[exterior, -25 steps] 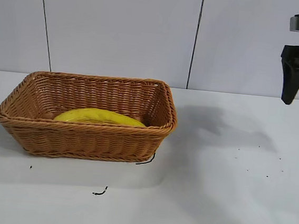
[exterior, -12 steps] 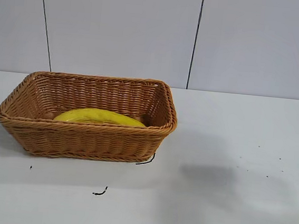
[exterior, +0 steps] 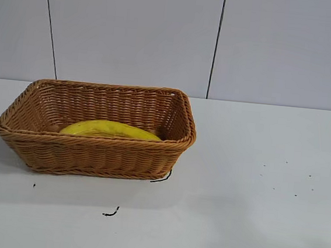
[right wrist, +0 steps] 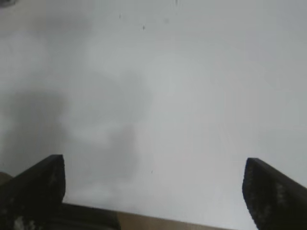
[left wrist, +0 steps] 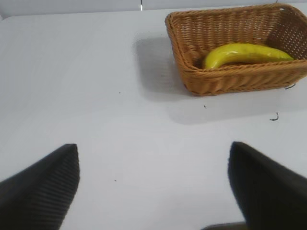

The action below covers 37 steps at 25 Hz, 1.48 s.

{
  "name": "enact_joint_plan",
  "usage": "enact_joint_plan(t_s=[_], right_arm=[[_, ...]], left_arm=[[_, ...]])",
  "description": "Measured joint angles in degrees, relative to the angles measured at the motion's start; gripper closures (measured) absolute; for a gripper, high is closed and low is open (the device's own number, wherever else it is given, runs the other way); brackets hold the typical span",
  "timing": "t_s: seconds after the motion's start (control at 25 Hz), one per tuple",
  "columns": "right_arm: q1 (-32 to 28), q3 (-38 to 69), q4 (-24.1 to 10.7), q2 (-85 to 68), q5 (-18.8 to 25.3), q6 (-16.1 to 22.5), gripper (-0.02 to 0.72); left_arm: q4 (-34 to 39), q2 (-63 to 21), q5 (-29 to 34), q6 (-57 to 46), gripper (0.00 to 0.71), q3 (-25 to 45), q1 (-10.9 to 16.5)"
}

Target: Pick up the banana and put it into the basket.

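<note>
The yellow banana (exterior: pixel 110 130) lies inside the woven basket (exterior: pixel 95 152) at the left of the table. Both also show in the left wrist view, the banana (left wrist: pixel 244 53) lying in the basket (left wrist: pixel 230 81). My left gripper (left wrist: pixel 153 160) is open and empty over bare table, well away from the basket. My right gripper (right wrist: pixel 153 165) is open and empty over bare table near the table's edge. Neither gripper shows in the exterior view.
The white table (exterior: pixel 253 185) carries a few small dark marks (exterior: pixel 110 212) in front of the basket. A panelled white wall stands behind the table.
The right gripper, seen at the upper right one second ago, has left the exterior view. Its shadow on the table has moved toward the front and faded. Basket and banana are unmoved.
</note>
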Motion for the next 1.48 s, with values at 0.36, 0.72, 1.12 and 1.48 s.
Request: enact_joint_plan(t_s=[0.36, 0.72, 1.12, 1.48], right_arm=[[1.23, 0.29, -0.06, -8.11, -0.49, -0.1, 0.014], [1.84, 0.35, -0.1, -16.73, -0.72, -0.1, 0.014], [1.84, 0.35, -0.22, -18.63, -0.73, -0.1, 0.014], [1.84, 0.35, -0.22, -18.63, -0.73, -0.1, 0.014]], left_arm=[[0.0, 0.0, 0.0, 0.0, 0.076, 0.0, 0.0], [0.0, 0.0, 0.0, 0.0, 0.076, 0.0, 0.0], [0.0, 0.0, 0.0, 0.0, 0.076, 0.0, 0.0], [0.0, 0.0, 0.0, 0.0, 0.076, 0.0, 0.0]])
